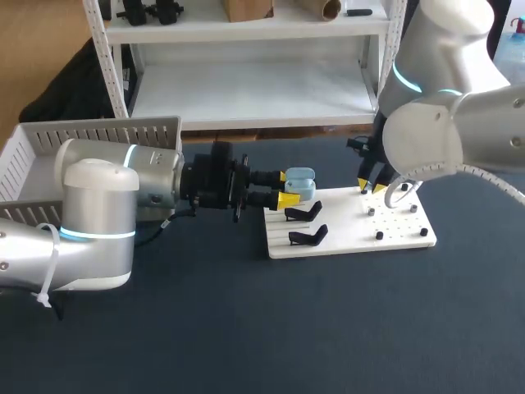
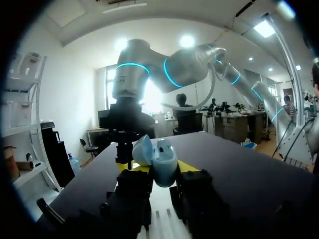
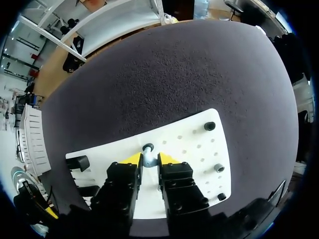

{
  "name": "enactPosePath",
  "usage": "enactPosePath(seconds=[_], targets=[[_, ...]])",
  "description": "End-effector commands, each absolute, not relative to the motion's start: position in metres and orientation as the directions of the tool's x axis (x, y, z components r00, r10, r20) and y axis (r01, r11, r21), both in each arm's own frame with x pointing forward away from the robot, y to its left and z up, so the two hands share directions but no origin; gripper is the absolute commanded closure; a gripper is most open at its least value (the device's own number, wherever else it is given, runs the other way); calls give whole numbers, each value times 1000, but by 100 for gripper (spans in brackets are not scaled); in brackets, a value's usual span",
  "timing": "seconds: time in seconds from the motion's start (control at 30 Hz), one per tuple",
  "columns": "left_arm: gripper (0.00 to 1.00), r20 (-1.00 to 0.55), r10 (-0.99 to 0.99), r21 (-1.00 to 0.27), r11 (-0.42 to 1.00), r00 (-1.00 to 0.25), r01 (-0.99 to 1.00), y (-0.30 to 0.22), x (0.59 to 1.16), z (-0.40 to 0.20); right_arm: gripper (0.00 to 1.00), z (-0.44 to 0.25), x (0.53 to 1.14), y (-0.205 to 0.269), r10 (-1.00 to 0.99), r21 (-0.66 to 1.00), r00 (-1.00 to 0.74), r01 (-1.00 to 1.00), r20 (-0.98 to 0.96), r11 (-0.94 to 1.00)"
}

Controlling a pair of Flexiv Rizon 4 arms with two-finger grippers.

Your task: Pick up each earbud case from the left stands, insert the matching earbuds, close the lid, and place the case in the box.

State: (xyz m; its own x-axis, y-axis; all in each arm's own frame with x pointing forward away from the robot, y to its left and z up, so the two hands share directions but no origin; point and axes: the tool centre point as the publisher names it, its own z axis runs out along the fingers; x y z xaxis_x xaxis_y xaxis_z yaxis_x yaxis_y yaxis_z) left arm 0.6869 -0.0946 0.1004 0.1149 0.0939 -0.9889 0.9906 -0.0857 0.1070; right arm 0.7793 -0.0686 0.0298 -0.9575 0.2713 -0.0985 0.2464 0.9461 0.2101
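L fingers (image 1: 289, 199) clamp open earbud case (image 1: 300, 184) over left end of white board (image 1: 402, 234); R fingers (image 3: 168, 159) (board's far edge) pinch earbud (image 3: 148, 152).

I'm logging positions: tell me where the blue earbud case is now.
In the head view the earbud case is near centre, held in the left gripper's jaws over the white board's left end, by the black stands.
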Motion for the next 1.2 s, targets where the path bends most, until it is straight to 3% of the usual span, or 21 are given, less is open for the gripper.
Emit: enactPosePath(seconds=[0.03,0.67,1.2], targets=[[100,-989,91,108,-86,116,990,-94,687,100,100,30,779,-68,270,207,-958,246,-96,947],[100,-989,91,108,-86,116,990,-94,687,100,100,93,745,-84,273,222,-950,237,-151,946],[100,-989,91,108,-86,116,990,-94,687,100,100,201,690,-46,24,224,-995,2,-98,975]])
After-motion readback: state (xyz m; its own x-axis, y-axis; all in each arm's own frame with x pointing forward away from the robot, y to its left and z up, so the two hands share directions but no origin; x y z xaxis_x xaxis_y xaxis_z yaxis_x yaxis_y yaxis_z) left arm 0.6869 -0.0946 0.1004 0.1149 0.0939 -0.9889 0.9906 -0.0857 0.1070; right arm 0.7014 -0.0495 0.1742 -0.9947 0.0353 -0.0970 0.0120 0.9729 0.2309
